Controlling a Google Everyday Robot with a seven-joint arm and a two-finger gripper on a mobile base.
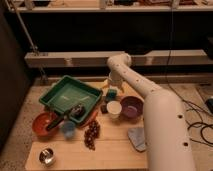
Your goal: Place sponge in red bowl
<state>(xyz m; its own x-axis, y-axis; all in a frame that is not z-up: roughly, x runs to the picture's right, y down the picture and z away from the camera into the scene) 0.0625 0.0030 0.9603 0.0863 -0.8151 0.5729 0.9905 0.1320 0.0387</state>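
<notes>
gripper [111, 89] partly hidden behind arm [150, 100], base cut off

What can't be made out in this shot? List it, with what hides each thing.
- End effector, camera view: at the table's far edge just above the sponge; blur keeps its grip from being read.
- Red bowl: a dark object leaning into it covers part of the inside; too blurred to identify.
- Cloth: its right side is hidden behind the arm.
- Dark cluster by the blue cup: too blurred to name.
</notes>
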